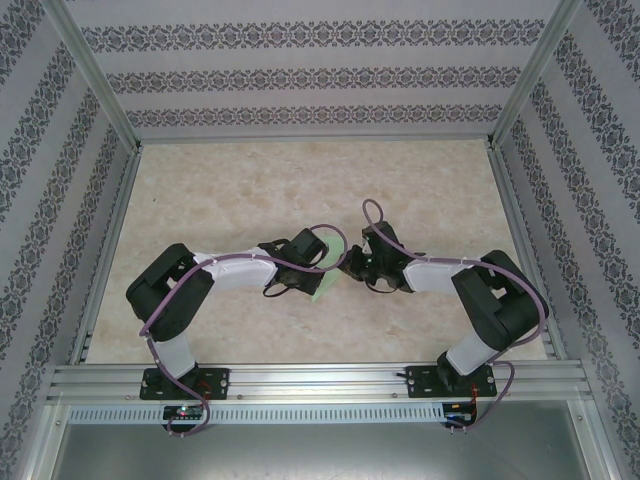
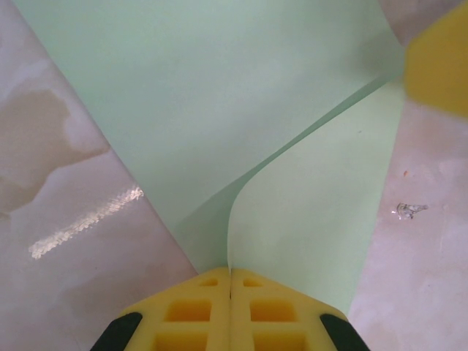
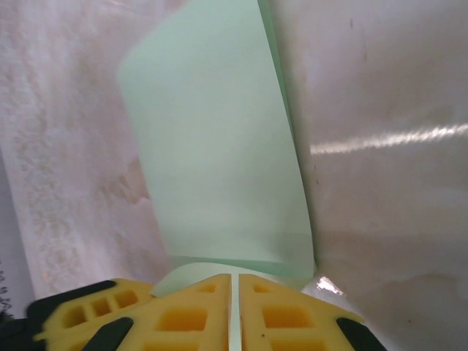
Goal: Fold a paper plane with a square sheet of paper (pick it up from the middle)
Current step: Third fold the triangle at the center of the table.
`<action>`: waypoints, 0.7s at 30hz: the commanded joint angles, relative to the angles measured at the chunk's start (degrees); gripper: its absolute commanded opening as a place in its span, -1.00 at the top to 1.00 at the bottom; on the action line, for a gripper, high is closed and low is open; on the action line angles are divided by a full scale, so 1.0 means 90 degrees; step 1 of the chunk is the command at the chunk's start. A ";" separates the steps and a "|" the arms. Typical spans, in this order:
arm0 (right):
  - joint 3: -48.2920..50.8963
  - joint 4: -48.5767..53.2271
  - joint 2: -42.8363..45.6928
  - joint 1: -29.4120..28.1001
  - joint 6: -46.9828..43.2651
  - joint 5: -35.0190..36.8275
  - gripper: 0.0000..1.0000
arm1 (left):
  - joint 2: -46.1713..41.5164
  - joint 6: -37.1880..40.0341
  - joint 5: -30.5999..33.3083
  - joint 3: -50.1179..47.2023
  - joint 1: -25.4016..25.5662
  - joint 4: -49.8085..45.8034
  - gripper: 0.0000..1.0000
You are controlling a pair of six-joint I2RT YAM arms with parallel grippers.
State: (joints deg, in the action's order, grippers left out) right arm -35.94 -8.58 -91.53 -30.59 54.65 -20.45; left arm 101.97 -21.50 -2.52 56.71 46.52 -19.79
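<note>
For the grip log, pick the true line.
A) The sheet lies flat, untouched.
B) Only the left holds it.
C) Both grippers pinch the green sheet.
B: only the left gripper closes its yellow fingers on the green sheet.

The square sheet of paper [image 1: 331, 262] is thin, plain, pale mint-green and partly folded; it sits near the middle of the table [image 1: 230, 190], and a small sliver of it shows from above. From the left wrist it narrows to a point pinched in the closed left gripper [image 2: 230, 272], one layer lying over another along a curved edge that runs up to the right. From the right wrist it is a tall smooth panel with a rounded far-left corner and a crease down its right side, its near edge at the slightly open right gripper [image 3: 234, 278]
</note>
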 commanded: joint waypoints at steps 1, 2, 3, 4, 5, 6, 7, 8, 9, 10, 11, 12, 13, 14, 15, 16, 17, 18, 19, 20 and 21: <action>-0.0186 -0.0029 -0.0020 0.0088 -0.0266 -0.0284 0.78 | 0.0213 0.0002 -0.0038 -0.0062 -0.0032 -0.0372 0.97; -0.0202 -0.0101 -0.0094 0.0085 -0.0253 -0.0345 0.78 | 0.0212 0.0006 -0.0038 -0.0053 -0.0032 -0.0378 0.97; -0.0224 -0.0137 -0.0181 0.0088 -0.0255 -0.0383 0.78 | 0.0207 0.0006 -0.0037 -0.0043 -0.0028 -0.0394 0.97; -0.0239 -0.0145 -0.0267 0.0088 -0.0265 -0.0377 0.78 | 0.0202 0.0009 -0.0027 -0.0041 -0.0033 -0.0403 0.97; -0.0252 -0.0122 -0.0362 0.0088 -0.0277 -0.0330 0.78 | 0.0194 0.0004 -0.0027 -0.0038 -0.0032 -0.0399 0.97; -0.0269 -0.0069 -0.0465 0.0098 -0.0286 -0.0266 0.78 | 0.0193 -0.0002 -0.0023 -0.0037 -0.0032 -0.0398 0.97; -0.0282 -0.0058 -0.0570 0.0098 -0.0327 -0.0225 0.79 | 0.0193 0.0009 -0.0023 -0.0034 -0.0032 -0.0403 0.97; -0.0274 -0.0060 -0.0688 0.0098 -0.0349 -0.0187 0.79 | 0.0181 0.0015 -0.0016 -0.0030 -0.0032 -0.0418 0.97; -0.0256 -0.0107 -0.0798 0.0098 -0.0356 -0.0165 0.79 | 0.0173 0.0011 -0.0003 -0.0031 -0.0032 -0.0428 0.97; -0.0247 -0.0110 -0.0889 0.0100 -0.0353 -0.0154 0.79 | 0.0157 0.0013 -0.0003 -0.0043 -0.0032 -0.0421 0.97; -0.0264 -0.0080 -0.0970 0.0098 -0.0378 -0.0135 0.80 | 0.0144 0.0012 0.0004 -0.0069 -0.0031 -0.0410 0.97; -0.0268 -0.0036 -0.1006 0.0098 -0.0389 -0.0124 0.81 | 0.0144 0.0003 0.0007 -0.0079 -0.0030 -0.0408 0.97; -0.0255 -0.0040 -0.0986 0.0099 -0.0375 -0.0138 0.81 | 0.0140 0.0003 0.0004 -0.0075 -0.0032 -0.0406 0.97; -0.0233 -0.0062 -0.0910 0.0098 -0.0362 -0.0160 0.81 | 0.0139 0.0006 0.0007 -0.0085 -0.0033 -0.0416 0.97; -0.0230 -0.0038 -0.0809 0.0099 -0.0365 -0.0176 0.81 | 0.0144 -0.0002 0.0014 -0.0073 -0.0028 -0.0418 0.97; -0.0251 0.0017 -0.0682 0.0102 -0.0360 -0.0179 0.80 | 0.0137 0.0006 0.0013 -0.0075 -0.0031 -0.0418 0.97; -0.0289 0.0107 -0.0529 0.0098 -0.0386 -0.0167 0.80 | 0.0133 0.0006 0.0011 -0.0070 -0.0032 -0.0428 0.97; -0.0341 0.0217 -0.0383 0.0094 -0.0426 -0.0153 0.80 | 0.0132 0.0009 0.0026 -0.0056 -0.0032 -0.0437 0.97; -0.0401 0.0318 -0.0246 0.0088 -0.0469 -0.0127 0.79 | 0.0134 0.0015 0.0034 -0.0060 -0.0032 -0.0438 0.97; -0.0445 0.0382 -0.0139 0.0089 -0.0498 -0.0112 0.79 | 0.0125 0.0014 0.0045 -0.0043 -0.0032 -0.0447 0.97; -0.0499 0.0405 -0.0077 0.0087 -0.0515 -0.0120 0.79 | 0.0125 0.0006 0.0034 -0.0049 -0.0028 -0.0440 0.97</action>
State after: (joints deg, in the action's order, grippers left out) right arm -38.24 -6.72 -95.50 -29.52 52.01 -22.55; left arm 101.95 -21.50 -2.50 56.71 46.52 -19.79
